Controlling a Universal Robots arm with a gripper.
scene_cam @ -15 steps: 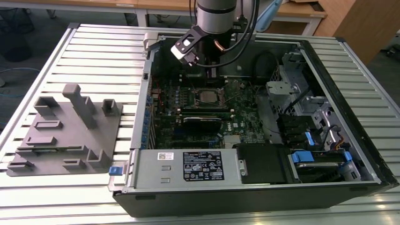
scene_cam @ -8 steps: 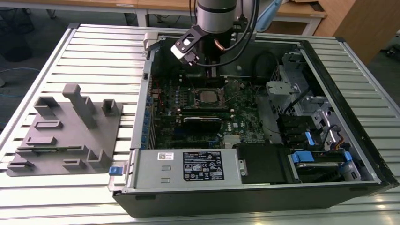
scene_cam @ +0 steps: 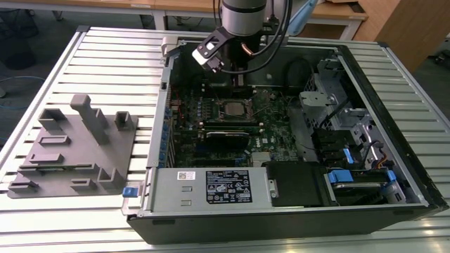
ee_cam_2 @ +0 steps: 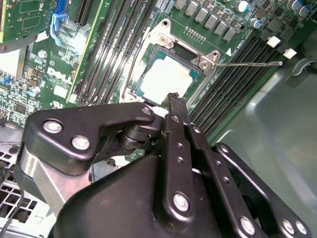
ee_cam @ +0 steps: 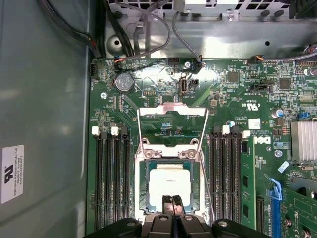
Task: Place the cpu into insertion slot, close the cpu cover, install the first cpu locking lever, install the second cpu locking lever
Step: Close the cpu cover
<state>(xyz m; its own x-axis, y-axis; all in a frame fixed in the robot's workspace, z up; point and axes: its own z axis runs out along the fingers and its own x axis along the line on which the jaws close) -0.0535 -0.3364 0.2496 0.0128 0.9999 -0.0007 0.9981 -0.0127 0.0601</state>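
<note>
Silvery-grey, the square cpu lies in the metal-rimmed square insertion slot on the green motherboard; the thin silvery frame-shaped cpu cover stands open beside it; wire levers jut out beside it. The black gripper, fingers pressed together and empty, hovers at the cpu's edge.

The cpu has a dull silvery metal top inside the shinier metal slot rim. The end effector is smooth, semi-gloss black; the counter is ribbed pale metal.
</note>
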